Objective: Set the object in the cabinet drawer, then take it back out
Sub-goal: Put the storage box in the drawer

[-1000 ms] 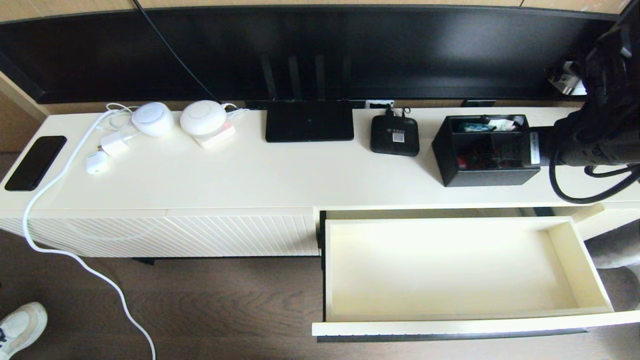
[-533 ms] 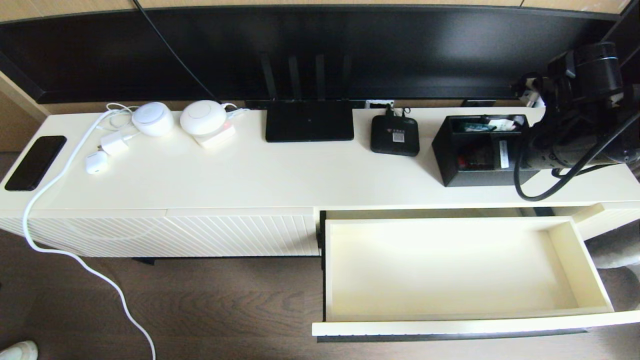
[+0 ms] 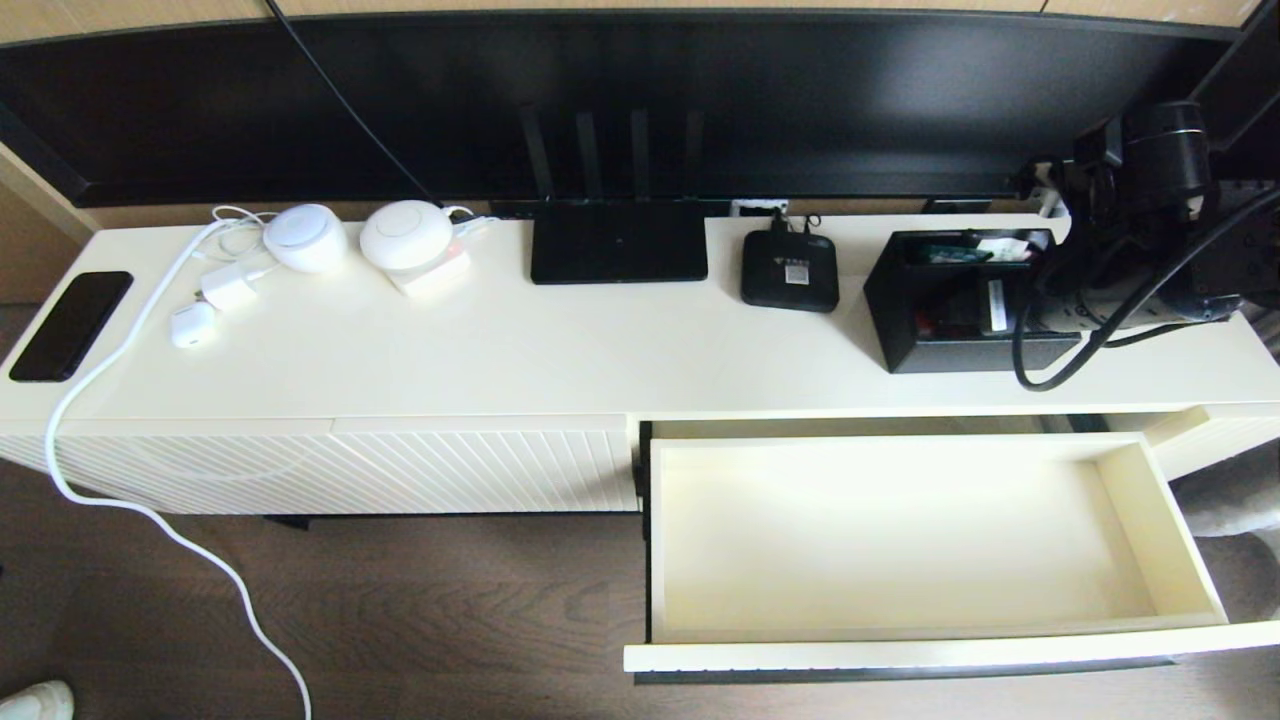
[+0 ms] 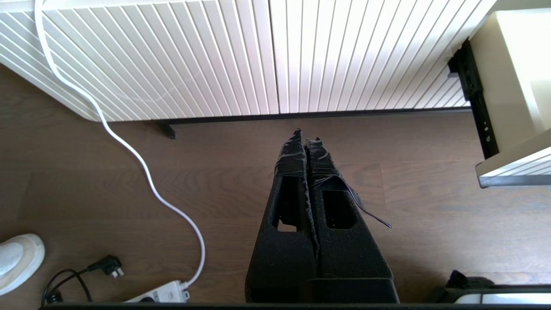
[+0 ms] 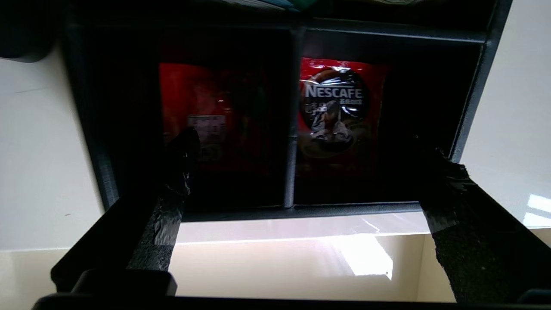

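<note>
The black organiser box (image 3: 925, 300) stands on the cabinet top at the right, behind the drawer; red packets (image 5: 338, 112) lie in its two square compartments. My right gripper (image 3: 1005, 305) hovers open over the box's right half; in the right wrist view its fingers (image 5: 178, 172) straddle both square compartments of the box (image 5: 297, 36), touching nothing. The cream drawer (image 3: 900, 540) is pulled fully out and holds nothing; its inside (image 5: 280, 267) shows below the box. My left gripper (image 4: 306, 135) is shut and empty, high above the floor before the cabinet.
A flat black router (image 3: 618, 240) with antennas and a small black device (image 3: 790, 270) sit left of the box. Two white round devices (image 3: 405, 235), chargers and a phone (image 3: 70, 325) lie far left. A white cable (image 3: 150, 510) hangs to the floor. A dark screen stands behind.
My right arm has swung in from the box's right side and turned, bringing the open gripper over the box. The box has not moved. A shoe at lower left has drawn back.
</note>
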